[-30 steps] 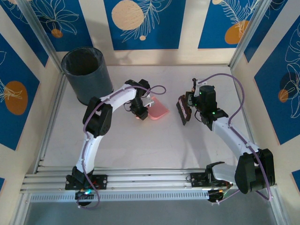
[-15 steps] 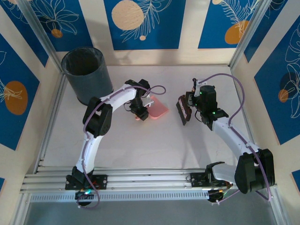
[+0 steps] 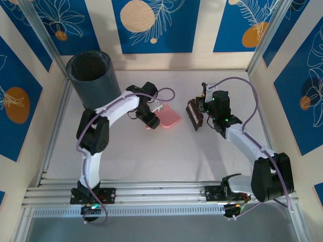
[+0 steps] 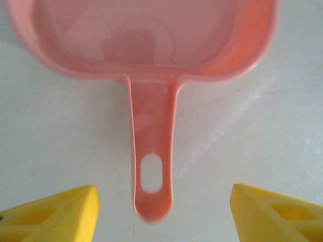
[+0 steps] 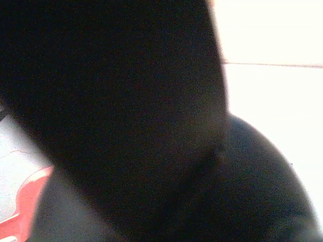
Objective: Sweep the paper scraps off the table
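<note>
The pink dustpan (image 4: 151,40) lies flat on the bench (image 4: 272,121) just ahead of the left jaws, with its handle (image 4: 151,151) pointing back into the gap between them. The yellow fingertips (image 4: 55,214) stand wide on either side and touch nothing, so the pan looks parked, easy to regrip. The right jaws are clamped on a dark brush (image 3: 194,116), held apart from the pan on its mouth side, as if ready to sweep. Where the paper scraps lie I cannot tell; the bin (image 3: 93,75), well beyond the left jaws, seems likeliest.

Even light — right wrist blur, glare
</note>
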`<act>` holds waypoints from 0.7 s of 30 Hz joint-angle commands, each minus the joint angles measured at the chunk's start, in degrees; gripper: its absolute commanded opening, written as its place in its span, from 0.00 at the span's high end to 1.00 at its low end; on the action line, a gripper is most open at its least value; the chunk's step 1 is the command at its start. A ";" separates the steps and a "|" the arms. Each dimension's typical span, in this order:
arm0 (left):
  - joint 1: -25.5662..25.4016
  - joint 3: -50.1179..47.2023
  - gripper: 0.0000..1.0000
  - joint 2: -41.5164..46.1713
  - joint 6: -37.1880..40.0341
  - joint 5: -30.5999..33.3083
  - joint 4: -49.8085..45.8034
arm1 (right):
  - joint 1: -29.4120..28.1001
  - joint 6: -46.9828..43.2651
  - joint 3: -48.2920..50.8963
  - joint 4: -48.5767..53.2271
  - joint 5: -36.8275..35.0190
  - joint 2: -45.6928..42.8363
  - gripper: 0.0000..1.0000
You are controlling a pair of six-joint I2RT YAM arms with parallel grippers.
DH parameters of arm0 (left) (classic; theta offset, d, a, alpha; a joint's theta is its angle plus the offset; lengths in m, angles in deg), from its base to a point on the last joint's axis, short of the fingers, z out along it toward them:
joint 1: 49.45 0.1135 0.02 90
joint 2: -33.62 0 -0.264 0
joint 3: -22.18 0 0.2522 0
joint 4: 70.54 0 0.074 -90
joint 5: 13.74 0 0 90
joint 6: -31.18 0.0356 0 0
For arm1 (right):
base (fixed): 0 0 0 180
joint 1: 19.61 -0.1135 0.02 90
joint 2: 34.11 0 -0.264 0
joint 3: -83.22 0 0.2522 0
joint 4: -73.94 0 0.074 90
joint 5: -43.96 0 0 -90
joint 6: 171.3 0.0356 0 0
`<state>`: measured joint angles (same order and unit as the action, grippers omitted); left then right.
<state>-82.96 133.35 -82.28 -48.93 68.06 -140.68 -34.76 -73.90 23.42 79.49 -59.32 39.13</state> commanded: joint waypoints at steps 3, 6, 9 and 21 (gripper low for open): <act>0.03 -6.94 0.30 9.99 -4.06 -0.13 6.11 | -2.31 -6.18 -4.01 -8.47 1.69 3.14 1.00; 0.53 -11.76 0.30 15.37 -7.25 -0.26 9.83 | -3.84 -9.42 -4.78 -11.22 1.46 5.06 1.00; 1.22 -16.57 0.30 20.73 -11.02 -0.93 13.58 | -5.82 -13.47 -5.10 -14.42 1.07 6.78 1.00; 3.56 -28.91 0.26 37.56 -21.32 3.28 20.09 | -12.84 -26.70 -5.23 -24.40 -4.93 13.62 1.00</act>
<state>-79.92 105.68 -46.87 -67.53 69.72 -122.47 -46.37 -94.71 19.09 62.75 -60.81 51.98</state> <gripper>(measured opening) 0.737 0.253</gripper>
